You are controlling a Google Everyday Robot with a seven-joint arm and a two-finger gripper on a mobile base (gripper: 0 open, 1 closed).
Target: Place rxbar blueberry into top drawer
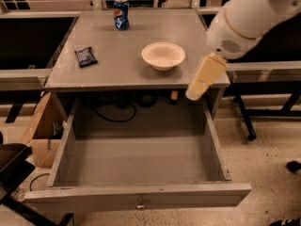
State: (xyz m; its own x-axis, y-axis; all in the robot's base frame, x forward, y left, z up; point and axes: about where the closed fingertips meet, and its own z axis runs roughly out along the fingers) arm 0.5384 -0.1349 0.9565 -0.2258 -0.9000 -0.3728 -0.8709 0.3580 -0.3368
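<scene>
The rxbar blueberry (86, 56), a small dark flat bar with white lettering, lies on the left side of the grey table top (127, 72). The top drawer (136, 194) stands pulled fully open below the table, its inside bare, a small metal knob at the centre of its front panel. My gripper (194, 94) hangs from the white arm at the upper right, over the table's right front corner and the drawer's back right corner. It is far to the right of the bar and holds nothing that I can see.
A cream bowl (163, 55) sits at the middle of the table. A blue Pepsi can (121, 13) stands at the back. Black cables (115, 112) hang behind the drawer. A cardboard box (40, 135) stands on the floor at the left.
</scene>
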